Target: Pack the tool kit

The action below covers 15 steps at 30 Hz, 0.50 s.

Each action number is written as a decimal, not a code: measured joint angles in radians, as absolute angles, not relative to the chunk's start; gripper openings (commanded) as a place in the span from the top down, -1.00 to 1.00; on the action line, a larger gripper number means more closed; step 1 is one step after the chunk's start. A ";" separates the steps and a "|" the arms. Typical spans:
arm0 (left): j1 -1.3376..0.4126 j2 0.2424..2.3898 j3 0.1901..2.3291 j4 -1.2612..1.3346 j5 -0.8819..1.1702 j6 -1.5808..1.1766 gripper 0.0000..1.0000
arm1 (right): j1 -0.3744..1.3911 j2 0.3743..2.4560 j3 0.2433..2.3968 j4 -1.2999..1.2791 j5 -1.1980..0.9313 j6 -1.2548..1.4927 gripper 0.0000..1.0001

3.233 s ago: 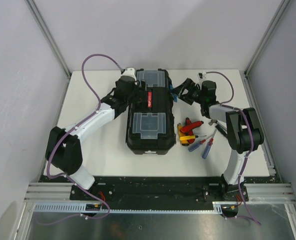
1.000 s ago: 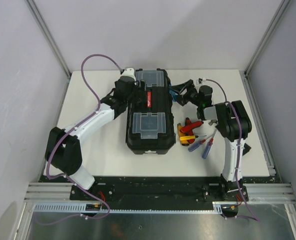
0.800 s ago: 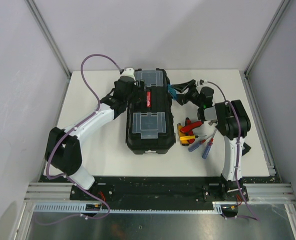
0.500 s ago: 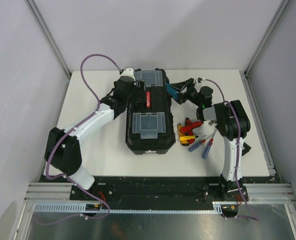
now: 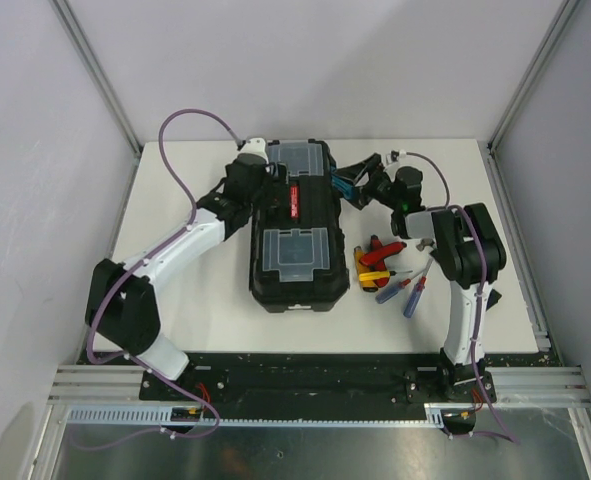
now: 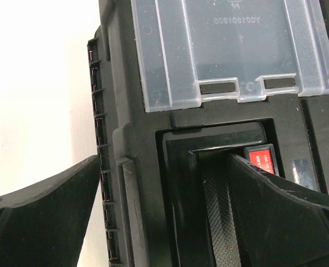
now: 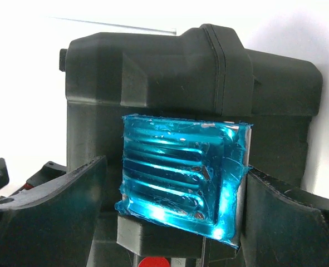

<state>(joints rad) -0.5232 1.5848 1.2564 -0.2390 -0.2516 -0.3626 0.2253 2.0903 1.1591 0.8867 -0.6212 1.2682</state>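
The black toolbox [image 5: 293,225] lies shut in the middle of the table, with two clear lid compartments [image 5: 293,248] and a red-marked handle [image 5: 297,197]. My left gripper [image 5: 262,190] is open and straddles the box's left rim: one finger [image 6: 42,211] over the table, the other finger [image 6: 286,211] over the handle recess [image 6: 220,200]. My right gripper [image 5: 355,185] is open at the box's right side, and its fingers [image 7: 47,206] flank the blue latch [image 7: 181,172]. Small red, blue and yellow-handled screwdrivers [image 5: 390,272] lie loose to the right of the box.
The white table [image 5: 195,290] ends at a black rail in front. Grey walls and metal posts close in the left, right and back. A purple cable [image 5: 175,150] loops above the left arm, and the right arm's elbow [image 5: 465,250] stands close to the screwdrivers.
My right gripper has closed in on the blue latch and its jaws have narrowed slightly. The toolbox has shifted slightly to the left. The left gripper stays open at the rim.
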 measured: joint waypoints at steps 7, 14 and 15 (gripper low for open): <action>-0.524 1.534 1.286 -0.385 -0.265 -0.324 -0.99 | 0.276 2.090 1.143 0.907 -0.588 1.359 -0.76; -0.526 1.469 1.293 -0.535 -0.321 -0.306 -0.99 | 0.361 2.069 1.103 0.912 -0.475 1.388 -0.75; -0.525 1.460 1.291 -0.550 -0.329 -0.307 -0.99 | 0.372 2.060 1.095 0.904 -0.467 1.386 -0.75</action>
<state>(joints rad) -0.5255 1.4597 1.2911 -0.5499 -0.3290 -0.3065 0.3721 2.0602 1.0954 0.9035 -0.4667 1.3865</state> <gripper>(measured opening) 0.994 0.883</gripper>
